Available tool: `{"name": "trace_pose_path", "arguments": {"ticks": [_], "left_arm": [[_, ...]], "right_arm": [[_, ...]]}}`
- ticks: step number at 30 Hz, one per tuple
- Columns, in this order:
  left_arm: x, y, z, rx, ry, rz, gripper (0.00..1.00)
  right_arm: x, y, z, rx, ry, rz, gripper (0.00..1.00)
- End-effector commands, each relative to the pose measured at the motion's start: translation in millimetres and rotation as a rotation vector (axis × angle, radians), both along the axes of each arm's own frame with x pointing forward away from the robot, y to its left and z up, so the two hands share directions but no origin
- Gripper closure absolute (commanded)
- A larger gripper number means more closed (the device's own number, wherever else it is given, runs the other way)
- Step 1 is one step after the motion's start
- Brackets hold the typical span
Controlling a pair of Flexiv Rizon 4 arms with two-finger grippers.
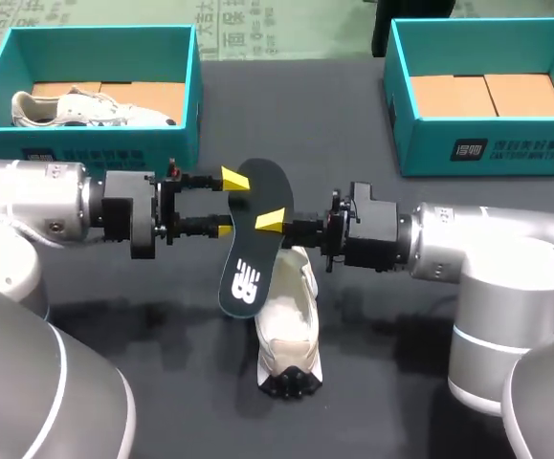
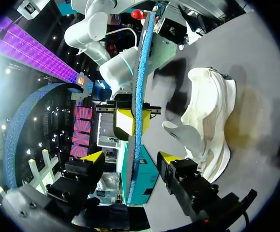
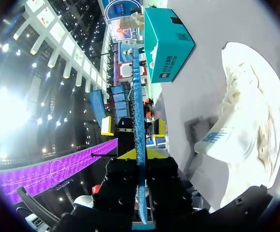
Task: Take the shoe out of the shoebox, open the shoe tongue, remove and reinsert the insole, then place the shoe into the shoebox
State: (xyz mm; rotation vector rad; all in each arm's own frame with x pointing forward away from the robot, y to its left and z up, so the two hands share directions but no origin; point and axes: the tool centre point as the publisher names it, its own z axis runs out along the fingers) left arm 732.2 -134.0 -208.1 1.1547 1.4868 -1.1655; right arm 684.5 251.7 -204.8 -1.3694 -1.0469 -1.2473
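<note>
head view: our right tool (image 1: 275, 223), on the arm from the right, is clamped on the black insole (image 1: 255, 234), which hangs tilted in the air above the white shoe (image 1: 288, 325). the shoe lies on the dark counter (image 1: 401, 382) between the two arms, outside both boxes. our left tool (image 1: 229, 204) faces the insole from the other side, its fingers spread wide. at the counter's far edge stand two teal boxes: the left shoebox (image 1: 114, 148) holds a second shoe (image 1: 76, 107), and the right shoebox (image 1: 506, 148) shows a brown cardboard floor.

left wrist view: the insole (image 2: 139, 96) runs edge-on between the left tool's (image 2: 131, 157) yellow fingertips (image 2: 94, 155), with a gap on each side. farther along it, a yellow tip of the right tool presses its face. the shoe (image 2: 207, 116) lies on the counter beside the insole.

right wrist view: the insole (image 3: 138, 96) stands edge-on, pinched between the right tool's (image 3: 140, 154) fingers. the shoe (image 3: 251, 116) lies to one side on the counter, with the left shoebox (image 3: 169, 43) beyond it.
</note>
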Motion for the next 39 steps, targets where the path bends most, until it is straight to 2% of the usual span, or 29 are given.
{"name": "trace_pose_path", "arguments": {"ticks": [1, 2, 3, 14, 20, 27, 34, 39], "left_arm": [[1.1, -5.8, -2.3, 0.006, 0.002, 0.003, 0.43], [1.0, -6.1, -2.6, 0.007, 0.003, 0.003, 0.50], [0.8, -6.4, -2.8, 0.008, 0.004, 0.003, 0.51], [-0.3, -13.8, -3.8, 0.018, 0.005, 0.002, 0.58], [-0.6, -17.9, -7.2, 0.028, 0.007, -0.002, 0.67], [0.5, -19.1, -9.1, 0.032, 0.006, 0.003, 0.69], [1.8, -20.8, -11.0, 0.036, 0.002, 0.007, 0.82], [1.7, -21.0, -11.3, 0.034, 0.001, 0.003, 0.80]], "right_arm": [[2.9, -1.2, 1.7, -0.031, 0.003, 0.033, 1.00], [3.0, -1.3, 1.6, -0.035, 0.002, 0.035, 1.00], [3.1, -1.5, 1.5, -0.036, 0.001, 0.039, 1.00], [3.2, -2.1, 0.0, -0.044, -0.004, 0.064, 1.00], [3.4, -2.7, -0.3, -0.041, -0.006, 0.071, 1.00], [2.8, -2.5, -0.8, -0.039, -0.006, 0.078, 1.00], [1.9, -1.4, -1.3, -0.039, -0.003, 0.085, 1.00], [1.2, -1.6, -1.3, -0.039, -0.001, 0.084, 1.00]]}}
